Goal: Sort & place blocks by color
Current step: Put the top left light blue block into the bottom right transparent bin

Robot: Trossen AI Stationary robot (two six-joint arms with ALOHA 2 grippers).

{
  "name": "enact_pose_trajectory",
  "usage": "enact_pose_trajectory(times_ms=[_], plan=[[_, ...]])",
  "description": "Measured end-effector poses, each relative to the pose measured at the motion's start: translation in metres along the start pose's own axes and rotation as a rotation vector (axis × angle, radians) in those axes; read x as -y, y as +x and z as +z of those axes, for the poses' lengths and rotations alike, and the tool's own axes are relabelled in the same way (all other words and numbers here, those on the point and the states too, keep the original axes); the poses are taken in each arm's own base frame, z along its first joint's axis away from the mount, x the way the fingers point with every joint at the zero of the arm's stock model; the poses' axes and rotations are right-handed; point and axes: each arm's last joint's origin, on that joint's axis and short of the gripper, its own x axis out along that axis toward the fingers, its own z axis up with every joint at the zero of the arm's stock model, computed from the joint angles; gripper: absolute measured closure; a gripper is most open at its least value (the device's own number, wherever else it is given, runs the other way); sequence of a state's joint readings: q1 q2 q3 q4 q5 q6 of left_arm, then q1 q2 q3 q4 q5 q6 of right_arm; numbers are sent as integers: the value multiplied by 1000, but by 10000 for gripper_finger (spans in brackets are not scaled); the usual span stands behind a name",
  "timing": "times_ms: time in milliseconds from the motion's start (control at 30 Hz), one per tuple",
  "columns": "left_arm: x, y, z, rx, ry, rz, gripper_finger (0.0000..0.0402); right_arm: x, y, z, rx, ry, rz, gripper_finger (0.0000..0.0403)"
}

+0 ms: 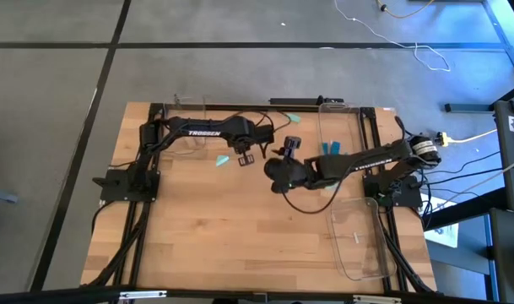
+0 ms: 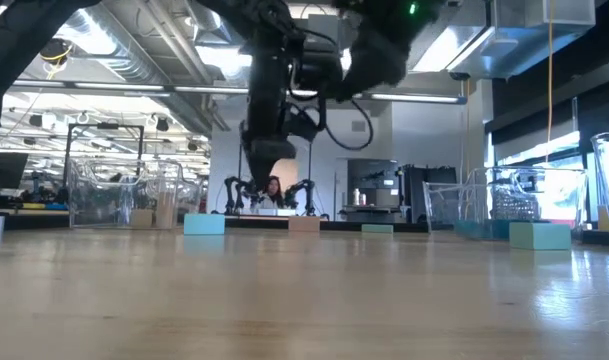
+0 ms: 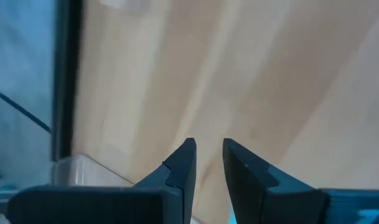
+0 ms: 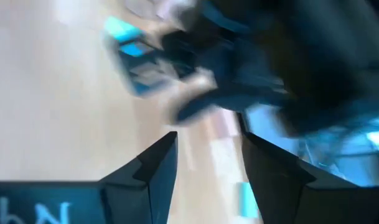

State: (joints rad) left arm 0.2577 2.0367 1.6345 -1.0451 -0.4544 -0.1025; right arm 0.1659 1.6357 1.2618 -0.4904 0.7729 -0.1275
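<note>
A grey concrete floor with dark seams surrounds a pale wooden table [image 1: 240, 228], its planked top smooth and faintly glossy in the low view, with a busy workshop and a seated person beyond. 3 clear plastic trays [image 1: 358, 241] stand on it: one near the front right corner, one at the back edge right of centre, one by the back left corner. They are thin-walled and see-through.

Both dark arms reach toward the middle of the back half. The left gripper [image 1: 246, 157] hangs well above the wood; its wrist view shows the fingers a narrow gap apart with bare table between them, holding nothing. The right gripper [image 1: 291, 145] sits just beside it, toward the right edge, fingers set apart and empty.

The blocks are small, hard-edged and look light. 2 blue blocks [image 1: 330, 149] lie in the back-edge tray. A mint block [image 1: 224, 160] rests on the open table just left of the left gripper, and another mint piece [image 1: 296, 118] lies nearer the back edge. The low view shows a tan block [image 2: 304, 224] among them.

Being stiff and probably smooth, each should be pinched across 2 flat parallel faces; on wedges the sloped face would likely slip out.
</note>
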Motion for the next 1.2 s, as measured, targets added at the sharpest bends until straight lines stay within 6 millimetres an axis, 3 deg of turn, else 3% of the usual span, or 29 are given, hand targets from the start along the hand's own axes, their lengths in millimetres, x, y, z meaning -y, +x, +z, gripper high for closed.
enact_pose_trajectory(times_ms=[367, 567, 700, 833, 1033, 1200], plan=[[-18, -19, 13, 50, 29, 1, 330, -4, -60, 35, 83, -7, 242, 222], [-44, -41, 17, 36, 7, 10, 330, -10, -73, 37, 88, -39, 265, 222], [-70, -74, 14, 104, -49, 17, 330, -12, -73, 31, 34, -7, 313, 222], [-94, -120, -3, 222, -105, 20, 330, -11, -72, 27, -15, 44, 308, 222], [-118, -192, -53, 406, -207, -23, 330, -11, -69, 25, -31, 100, 311, 222], [-115, -242, -95, 553, -223, -94, 330, -8, -57, 30, -16, 168, 299, 222]])
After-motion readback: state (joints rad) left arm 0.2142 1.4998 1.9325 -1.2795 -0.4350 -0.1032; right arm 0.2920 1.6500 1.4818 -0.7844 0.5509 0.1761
